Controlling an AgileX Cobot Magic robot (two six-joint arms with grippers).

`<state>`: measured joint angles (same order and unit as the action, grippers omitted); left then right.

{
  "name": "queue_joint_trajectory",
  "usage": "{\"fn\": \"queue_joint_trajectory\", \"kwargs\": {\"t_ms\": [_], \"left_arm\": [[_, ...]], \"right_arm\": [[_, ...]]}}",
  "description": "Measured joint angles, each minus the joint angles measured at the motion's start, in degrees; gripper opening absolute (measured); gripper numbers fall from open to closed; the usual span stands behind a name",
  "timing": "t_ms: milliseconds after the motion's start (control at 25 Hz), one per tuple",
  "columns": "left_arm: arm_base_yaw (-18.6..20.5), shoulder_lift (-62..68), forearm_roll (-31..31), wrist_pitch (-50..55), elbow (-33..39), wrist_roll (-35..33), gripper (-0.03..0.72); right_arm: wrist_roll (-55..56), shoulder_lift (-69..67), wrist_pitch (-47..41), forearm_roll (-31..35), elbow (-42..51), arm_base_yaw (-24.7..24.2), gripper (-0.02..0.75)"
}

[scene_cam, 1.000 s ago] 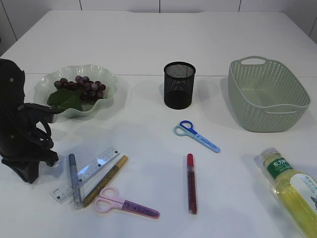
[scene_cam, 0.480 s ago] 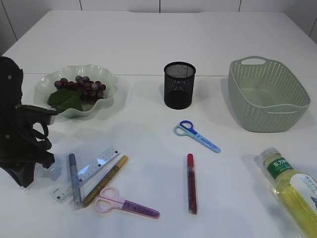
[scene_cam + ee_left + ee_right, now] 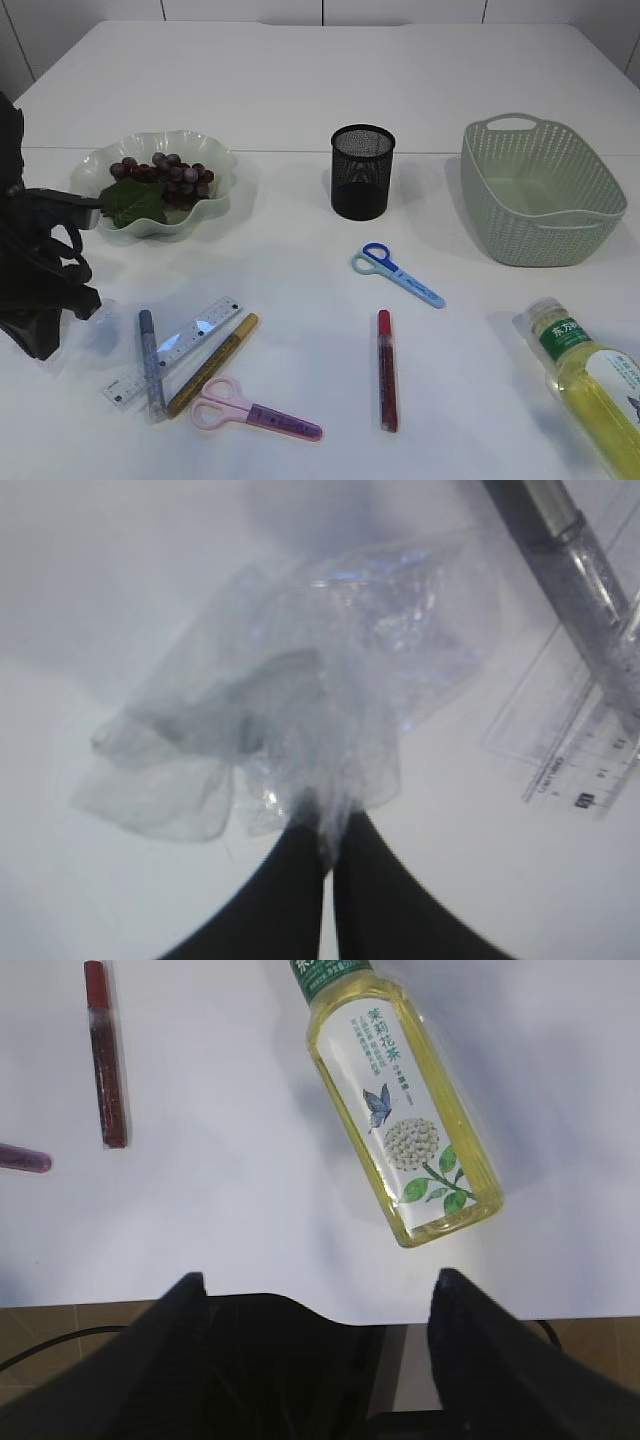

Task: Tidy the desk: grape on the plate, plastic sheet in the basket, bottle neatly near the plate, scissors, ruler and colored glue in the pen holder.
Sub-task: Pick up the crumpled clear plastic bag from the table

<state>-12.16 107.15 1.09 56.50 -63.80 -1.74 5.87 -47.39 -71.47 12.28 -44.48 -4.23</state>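
My left gripper (image 3: 328,845) is shut on the crumpled clear plastic sheet (image 3: 300,690), which shows faintly in the exterior view (image 3: 100,312) at the table's left edge. My right gripper (image 3: 318,1285) is open and empty, over the table's front edge below the lying bottle (image 3: 400,1110), which is at front right (image 3: 590,385). Grapes (image 3: 165,172) lie on the green plate (image 3: 222,160). The ruler (image 3: 180,345), a grey glue pen (image 3: 150,362), a gold glue pen (image 3: 212,364) and pink scissors (image 3: 255,412) lie at front left. Blue scissors (image 3: 397,273) and red glue (image 3: 386,370) lie mid-table.
The black mesh pen holder (image 3: 362,172) stands at centre back. The green basket (image 3: 540,190) stands at the right back. The left arm (image 3: 40,290) sits at the left edge, in front of the plate.
The left arm has drawn back to the left, away from the ruler and pens, with the plastic sheet in its jaws. Nothing else has moved.
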Motion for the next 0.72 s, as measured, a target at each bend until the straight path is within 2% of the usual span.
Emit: {"fn": "queue_joint_trajectory", "kwargs": {"t_ms": [360,720], "left_arm": [[0.0,-8.4,-4.5,1.2,0.0,0.1,-0.006],[0.0,-14.1,-21.0,2.8,0.0,-8.9,-0.006]], "right_arm": [[0.0,0.0,0.0,0.8,0.0,0.0,0.531],[0.0,0.0,0.0,2.7,0.0,0.0,0.531]]}}
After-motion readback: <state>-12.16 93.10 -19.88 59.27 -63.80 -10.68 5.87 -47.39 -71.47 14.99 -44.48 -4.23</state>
